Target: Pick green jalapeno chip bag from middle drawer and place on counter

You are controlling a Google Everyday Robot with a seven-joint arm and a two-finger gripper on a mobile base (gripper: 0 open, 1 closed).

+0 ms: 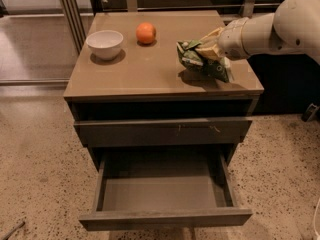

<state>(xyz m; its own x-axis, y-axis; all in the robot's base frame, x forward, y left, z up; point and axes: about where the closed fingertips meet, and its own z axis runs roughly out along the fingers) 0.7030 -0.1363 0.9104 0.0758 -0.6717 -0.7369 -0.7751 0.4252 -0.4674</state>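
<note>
Gripper point(209, 48) at right of frame, clenched on the green jalapeno chip bag point(197, 63) — bag hangs low over the desk point(150, 76), right side, near the edge; I can't tell whether it touches. Middle drawer point(165, 218) stands pulled out at bottom of frame. Risk as I judge it: released here, the crumpled foil could slump or slide off the right edge — light bag, glossy top. Orange point(146, 33) and white bowl point(105, 43) sit well apart, upper left.
</note>
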